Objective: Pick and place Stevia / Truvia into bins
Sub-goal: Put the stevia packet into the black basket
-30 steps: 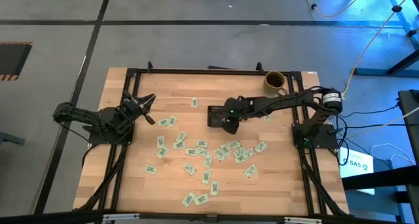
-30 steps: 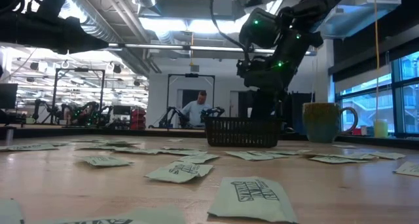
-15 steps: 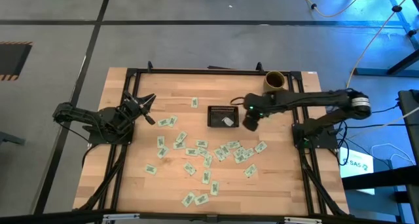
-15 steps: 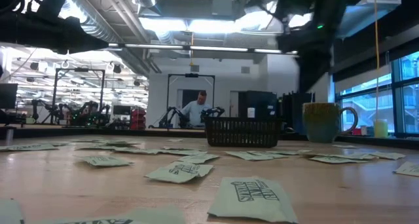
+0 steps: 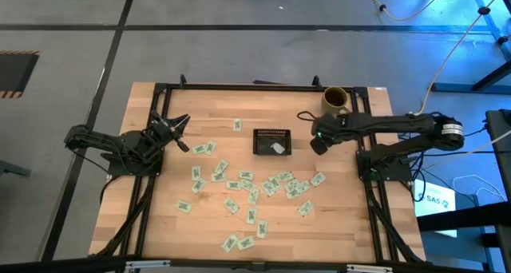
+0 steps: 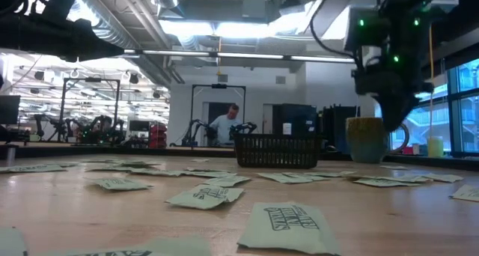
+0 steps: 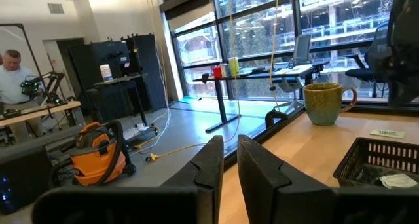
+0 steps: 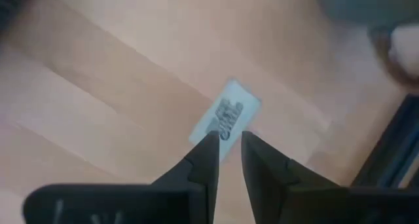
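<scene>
The right gripper (image 5: 318, 148) hangs beside the tray (image 5: 271, 141), fingers narrowly apart and empty, over a packet (image 8: 224, 112).

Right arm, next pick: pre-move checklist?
1. right gripper empty: ok. Fingers narrowly apart, nothing between them.
2. Target in line: ok. One packet lies flat on bare wood just ahead of the fingertips, with no others touching it.
3. black tray has room: ok. Only one packet inside.
4. Clear of the mug: ok in the high view. They are apart but close, so watch the swing.
5. left gripper out of the way: ok. It is parked at the table's left side.
6. Height above the target: about a hand's width.
</scene>
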Controlling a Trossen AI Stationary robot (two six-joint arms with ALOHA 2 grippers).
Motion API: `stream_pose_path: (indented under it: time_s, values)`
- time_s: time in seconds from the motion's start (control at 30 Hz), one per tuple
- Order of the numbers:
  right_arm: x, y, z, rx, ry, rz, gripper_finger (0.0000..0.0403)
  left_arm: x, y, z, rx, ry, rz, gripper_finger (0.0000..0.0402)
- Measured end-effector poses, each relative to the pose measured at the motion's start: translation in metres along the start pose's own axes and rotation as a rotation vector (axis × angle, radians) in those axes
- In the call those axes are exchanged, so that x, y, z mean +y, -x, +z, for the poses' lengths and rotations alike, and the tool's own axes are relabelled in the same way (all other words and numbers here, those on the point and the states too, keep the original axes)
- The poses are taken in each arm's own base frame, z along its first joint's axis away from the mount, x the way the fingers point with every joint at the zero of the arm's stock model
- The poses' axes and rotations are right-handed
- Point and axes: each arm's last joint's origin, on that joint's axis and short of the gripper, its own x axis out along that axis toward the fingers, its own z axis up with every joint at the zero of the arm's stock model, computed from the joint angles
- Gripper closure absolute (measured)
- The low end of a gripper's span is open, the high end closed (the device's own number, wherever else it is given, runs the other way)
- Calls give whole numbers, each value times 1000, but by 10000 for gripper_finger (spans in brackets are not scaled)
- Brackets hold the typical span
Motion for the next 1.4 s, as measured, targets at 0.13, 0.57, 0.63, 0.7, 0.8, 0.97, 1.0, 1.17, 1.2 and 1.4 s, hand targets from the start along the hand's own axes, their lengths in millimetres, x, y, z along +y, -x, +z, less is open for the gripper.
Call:
stream_pose_path:
  time_s: [0.13, 0.57, 0.63, 0.7, 0.8, 0.97, 1.0, 1.17, 1.2, 1.4]
  values:
    - [-2, -16, -9, 13, 22, 3, 334, 0, 0, 0, 0, 0, 0, 359]
    - [-4, -42, -24, -1, 34, 47, 334, 0, 0, 0, 0, 0, 0, 361]
    - [-4, -44, -26, 3, 33, 44, 334, 0, 0, 0, 0, 0, 0, 362]
    - [-5, -46, -28, 3, 14, 45, 334, 0, 0, 0, 0, 0, 0, 364]
    - [-5, -51, -30, -9, 7, 55, 334, 0, 0, 0, 0, 0, 0, 364]
    - [-6, -58, -34, -21, 4, 63, 334, 0, 0, 0, 0, 0, 0, 359]
    - [-6, -59, -35, -17, 5, 59, 334, 0, 0, 0, 0, 0, 0, 359]
    - [-6, -64, -37, 5, -10, 36, 337, 0, 0, 0, 0, 0, 0, 361]
    - [-6, -64, -37, 6, -10, 32, 341, 0, 0, 0, 0, 0, 0, 362]
    - [-6, -66, -37, 9, -12, 26, 376, 0, 0, 0, 0, 0, 0, 362]
